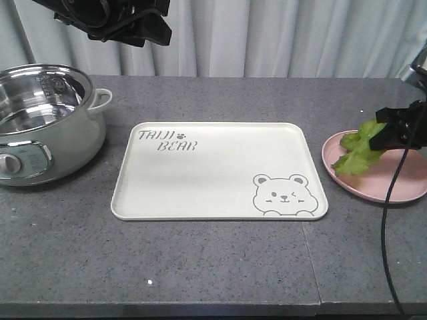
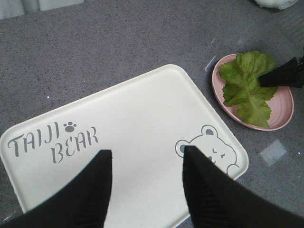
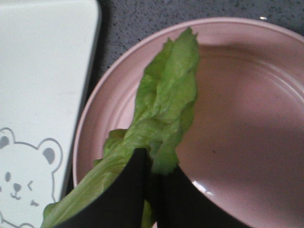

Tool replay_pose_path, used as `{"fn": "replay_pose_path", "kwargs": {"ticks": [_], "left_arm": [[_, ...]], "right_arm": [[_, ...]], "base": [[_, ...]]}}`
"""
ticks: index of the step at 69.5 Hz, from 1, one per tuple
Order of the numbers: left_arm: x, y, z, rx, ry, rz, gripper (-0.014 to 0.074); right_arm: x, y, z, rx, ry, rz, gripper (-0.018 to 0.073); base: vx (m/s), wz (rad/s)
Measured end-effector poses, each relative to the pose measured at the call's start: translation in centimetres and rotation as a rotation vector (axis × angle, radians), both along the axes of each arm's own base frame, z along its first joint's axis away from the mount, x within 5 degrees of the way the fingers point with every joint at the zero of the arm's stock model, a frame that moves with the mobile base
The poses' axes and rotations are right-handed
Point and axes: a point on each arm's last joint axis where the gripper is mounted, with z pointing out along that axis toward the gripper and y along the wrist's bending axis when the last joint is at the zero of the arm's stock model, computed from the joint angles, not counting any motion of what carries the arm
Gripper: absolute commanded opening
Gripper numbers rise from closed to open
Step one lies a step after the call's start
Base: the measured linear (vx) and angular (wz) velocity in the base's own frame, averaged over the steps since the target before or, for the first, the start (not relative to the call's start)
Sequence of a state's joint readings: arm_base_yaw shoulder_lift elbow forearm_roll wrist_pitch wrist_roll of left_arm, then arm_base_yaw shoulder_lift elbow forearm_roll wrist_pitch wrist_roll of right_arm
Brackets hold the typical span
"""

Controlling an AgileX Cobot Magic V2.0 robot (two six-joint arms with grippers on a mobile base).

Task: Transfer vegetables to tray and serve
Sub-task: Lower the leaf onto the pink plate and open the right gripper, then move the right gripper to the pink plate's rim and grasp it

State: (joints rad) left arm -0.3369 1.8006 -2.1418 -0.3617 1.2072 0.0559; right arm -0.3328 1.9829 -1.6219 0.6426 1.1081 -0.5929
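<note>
Where your right hand is: over the pink plate at the right edge of the tabletop, reaching in from the right.
Right hand grip: you have the fingers drawn almost together, pinched on one end of the lettuce; the right wrist view shows the leaf caught between the two dark fingers.
Lettuce: crinkled bright green with a paler rib, over the left half of the pink plate. Its free end runs away from your fingers toward the plate's rim. You cannot tell from these views whether it hangs just above the plate or rests on it.
Left hand: held up over the tray, fingers spread wide with nothing between them; through the gap you see the tray's bare face.
Tray: cream-white, rectangular with rounded corners, flat on the middle of the tabletop, with the "TAIJI BEAR" lettering at its far left and the grey bear face at its near right.
Pink plate: just beside the tray's right side, with a strip of grey tabletop between them.
Pot: pale green with a shiny steel inside, standing at your left, near the tray but apart from it.
</note>
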Motion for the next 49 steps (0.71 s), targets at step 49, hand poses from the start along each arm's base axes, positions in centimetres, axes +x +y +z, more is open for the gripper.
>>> {"fn": "replay_pose_path", "kwargs": {"ticks": [49], "left_arm": [[0.0, 0.0, 0.0, 0.000, 0.001, 0.000, 0.0341]], "right_arm": [[-0.9, -1.3, -0.9, -0.145, 0.128, -0.049, 0.0404]], "base": [[0.00, 0.00]]}}
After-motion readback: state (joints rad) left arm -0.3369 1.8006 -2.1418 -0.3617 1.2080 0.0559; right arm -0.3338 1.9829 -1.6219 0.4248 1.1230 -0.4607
